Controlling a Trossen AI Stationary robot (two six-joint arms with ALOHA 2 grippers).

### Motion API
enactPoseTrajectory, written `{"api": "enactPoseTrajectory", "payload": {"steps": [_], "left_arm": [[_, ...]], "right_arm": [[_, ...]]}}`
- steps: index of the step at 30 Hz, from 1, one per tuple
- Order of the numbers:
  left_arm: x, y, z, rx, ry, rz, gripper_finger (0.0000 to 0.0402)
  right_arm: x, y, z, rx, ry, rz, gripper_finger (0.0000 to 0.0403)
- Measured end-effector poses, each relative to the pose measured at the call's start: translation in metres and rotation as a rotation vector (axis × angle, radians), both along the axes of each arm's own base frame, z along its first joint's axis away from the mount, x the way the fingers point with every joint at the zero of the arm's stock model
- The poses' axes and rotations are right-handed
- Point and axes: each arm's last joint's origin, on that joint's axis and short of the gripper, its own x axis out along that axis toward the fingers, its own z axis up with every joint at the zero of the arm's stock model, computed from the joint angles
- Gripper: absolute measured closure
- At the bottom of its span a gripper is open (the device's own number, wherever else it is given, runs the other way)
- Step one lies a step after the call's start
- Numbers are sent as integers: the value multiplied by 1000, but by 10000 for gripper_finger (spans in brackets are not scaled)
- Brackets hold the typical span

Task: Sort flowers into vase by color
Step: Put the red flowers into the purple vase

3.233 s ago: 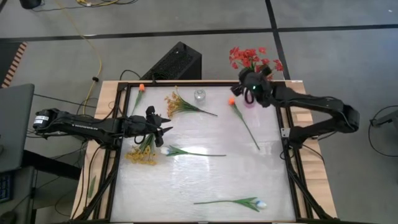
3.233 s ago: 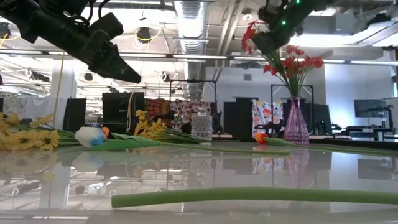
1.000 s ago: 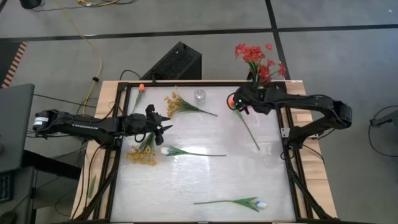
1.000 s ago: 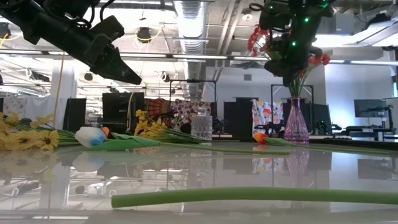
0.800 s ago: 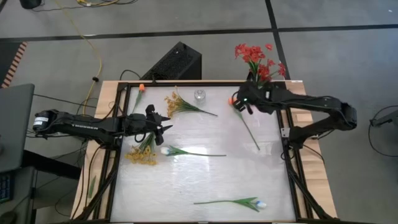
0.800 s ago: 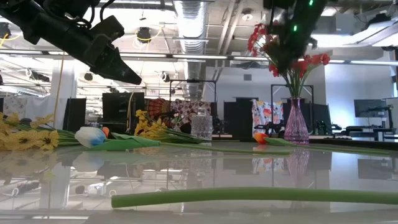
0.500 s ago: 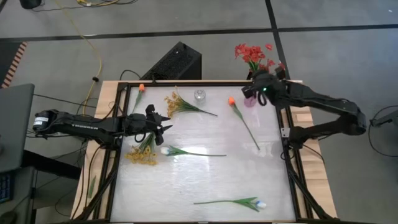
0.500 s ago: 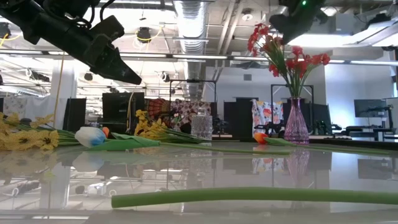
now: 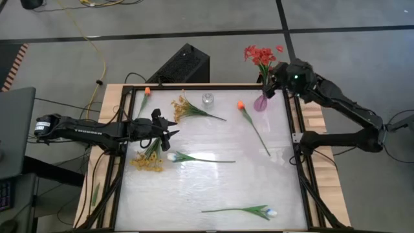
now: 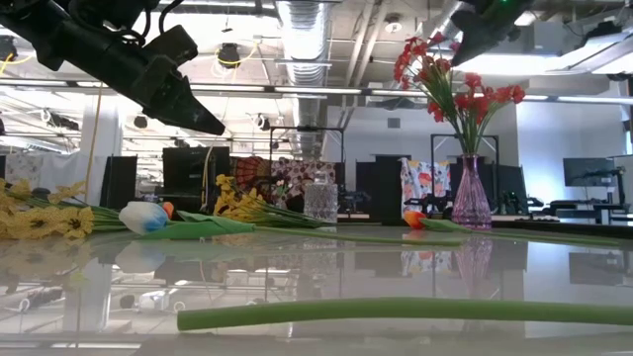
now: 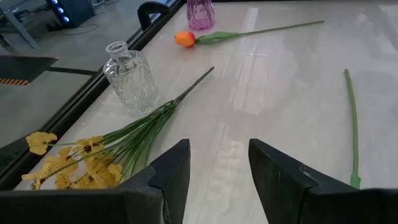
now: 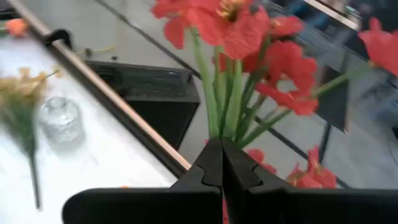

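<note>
1 overhead, 1 table-level, 2 wrist cameras; all but the right wrist one share the pink vase [image 9: 260, 103].

Glossy white table [image 9: 213, 188] mirroring the ceiling lights, framed by pale bare wood [image 9: 326, 184]. Clear, faceted glass jar [image 11: 130, 78]. Translucent purple glass vase [image 10: 471, 198]. Matt black plastic hand [image 11: 217, 174].

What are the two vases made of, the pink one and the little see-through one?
The pink vase looks like tinted glass: light shines through it and it gleams. The small clear vase looks like cut or pressed glass, with a bumpy, sparkly pattern. Either one could be clear plastic instead.
</note>
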Motion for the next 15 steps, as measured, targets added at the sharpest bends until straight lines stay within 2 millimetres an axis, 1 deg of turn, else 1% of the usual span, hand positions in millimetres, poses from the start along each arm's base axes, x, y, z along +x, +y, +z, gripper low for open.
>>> {"api": "enactPoseTrajectory", "payload": {"steps": [3, 4, 7, 11, 15], "left_arm": [[0, 0, 0, 8, 3, -3, 248], [0, 0, 0, 11, 2, -5, 248], [0, 0, 1, 19, -2, -7, 248], [0, 0, 0, 5, 0, -3, 248], [-3, 0, -9, 2, 20, -2, 248]], "right_arm": [[-4, -7, 4, 16, -49, 130, 383], [-5, -10, 6, 10, -75, 147, 383], [-9, -22, 10, -25, -120, 113, 383], [-11, -33, 8, -11, -128, 104, 383], [-11, -41, 6, -6, -141, 110, 383]]}}
